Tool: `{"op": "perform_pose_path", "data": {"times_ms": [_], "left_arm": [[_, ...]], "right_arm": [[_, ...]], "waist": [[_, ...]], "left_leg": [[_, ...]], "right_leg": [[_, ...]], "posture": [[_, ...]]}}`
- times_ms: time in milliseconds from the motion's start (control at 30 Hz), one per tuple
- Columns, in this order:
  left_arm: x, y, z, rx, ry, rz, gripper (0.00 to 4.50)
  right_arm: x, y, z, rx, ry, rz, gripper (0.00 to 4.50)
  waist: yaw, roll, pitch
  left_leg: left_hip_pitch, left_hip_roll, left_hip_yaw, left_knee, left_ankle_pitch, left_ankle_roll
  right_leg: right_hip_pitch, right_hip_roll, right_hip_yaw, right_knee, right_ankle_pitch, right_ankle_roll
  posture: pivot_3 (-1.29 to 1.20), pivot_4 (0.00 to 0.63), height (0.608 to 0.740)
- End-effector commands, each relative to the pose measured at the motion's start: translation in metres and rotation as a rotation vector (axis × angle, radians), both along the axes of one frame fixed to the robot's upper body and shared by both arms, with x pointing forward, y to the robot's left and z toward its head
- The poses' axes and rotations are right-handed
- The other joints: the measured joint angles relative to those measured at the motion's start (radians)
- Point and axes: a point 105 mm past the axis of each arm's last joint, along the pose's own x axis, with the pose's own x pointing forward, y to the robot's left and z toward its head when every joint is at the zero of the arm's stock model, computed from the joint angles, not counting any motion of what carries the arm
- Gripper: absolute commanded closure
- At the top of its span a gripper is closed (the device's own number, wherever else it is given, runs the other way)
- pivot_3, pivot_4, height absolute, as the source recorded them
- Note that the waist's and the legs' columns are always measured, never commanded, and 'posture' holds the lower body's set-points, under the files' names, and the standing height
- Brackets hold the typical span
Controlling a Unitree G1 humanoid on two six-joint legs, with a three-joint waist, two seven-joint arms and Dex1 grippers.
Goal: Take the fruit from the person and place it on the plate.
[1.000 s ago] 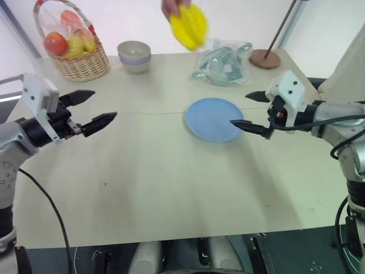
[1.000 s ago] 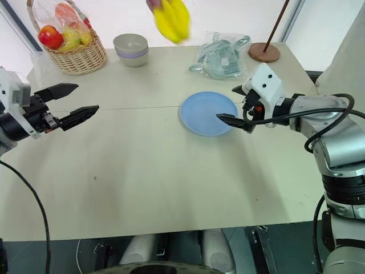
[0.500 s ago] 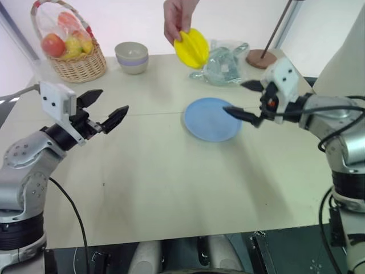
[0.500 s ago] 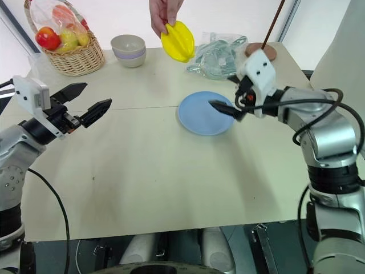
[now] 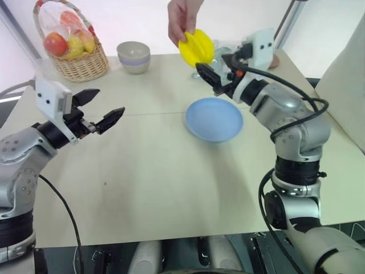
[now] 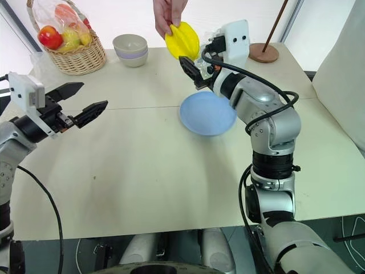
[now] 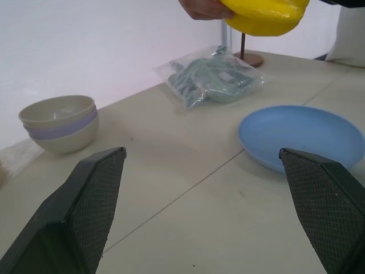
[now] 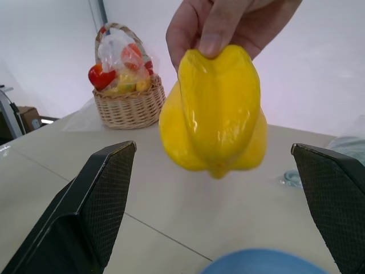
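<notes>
A person's hand (image 8: 228, 25) is holding the yellow starfruit (image 8: 214, 111) up in the air, past the light blue plate (image 5: 214, 119) lying on the table (image 5: 159, 188). The right gripper (image 6: 197, 71) is pointing at the starfruit, fingers wide apart, not touching it. The left gripper (image 5: 102, 111) is hanging open, well apart, holding nothing
</notes>
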Motion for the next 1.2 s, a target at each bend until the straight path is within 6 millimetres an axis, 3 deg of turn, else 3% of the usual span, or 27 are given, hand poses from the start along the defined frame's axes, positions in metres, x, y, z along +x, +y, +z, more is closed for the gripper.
{"op": "perform_pose_path", "data": {"times_ms": [33,500,567,667,700,1200], "left_arm": [[-0.003,0.002,0.014,0.013,-0.054,0.005,0.00],[-0.006,0.006,0.017,0.028,-0.063,0.029,0.00],[-0.006,0.007,0.017,0.028,-0.064,0.032,0.00],[-0.007,0.007,0.017,0.028,-0.063,0.037,0.00],[-0.007,0.007,0.017,0.027,-0.062,0.038,0.00],[-0.017,0.010,0.011,0.052,0.007,-0.014,0.00]], "right_arm": [[0.002,0.005,0.019,0.022,-0.081,-0.015,0.05],[0.022,0.023,0.014,0.041,-0.090,0.003,0.05],[0.023,0.024,0.013,0.039,-0.094,0.003,0.86],[0.023,0.025,0.014,0.043,-0.100,0.003,2.57],[0.024,0.025,0.014,0.043,-0.099,0.003,2.90],[0.014,0.014,0.012,-0.034,-0.103,0.019,3.03]], "waist": [[-0.001,0.000,0.000],[-0.004,0.000,0.000],[-0.004,0.000,0.000],[-0.004,0.000,0.000],[-0.004,0.000,0.000],[-0.002,0.001,0.000]], "left_leg": [[0.000,0.000,0.000,0.000,0.000,0.000],[0.000,0.000,0.000,0.000,0.000,0.000],[0.000,0.000,0.000,0.000,0.000,0.000],[0.000,0.000,0.000,-0.001,0.000,0.000],[0.000,0.000,0.000,-0.001,0.000,0.000],[0.000,0.001,0.000,-0.001,0.000,0.000]], "right_leg": [[0.000,0.000,0.000,0.000,0.000,0.000],[0.000,0.000,0.000,0.000,0.000,0.000],[0.000,0.000,0.000,0.000,0.000,0.000],[0.000,0.000,0.000,0.000,0.000,0.000],[0.000,0.000,0.000,0.000,0.000,0.000],[-0.001,-0.001,0.000,-0.001,0.000,0.000]], "posture": [[0.00,0.150,0.740],[0.00,0.150,0.740],[0.00,0.150,0.740],[0.00,0.150,0.740],[0.00,0.150,0.740],[0.00,0.150,0.740]]}}
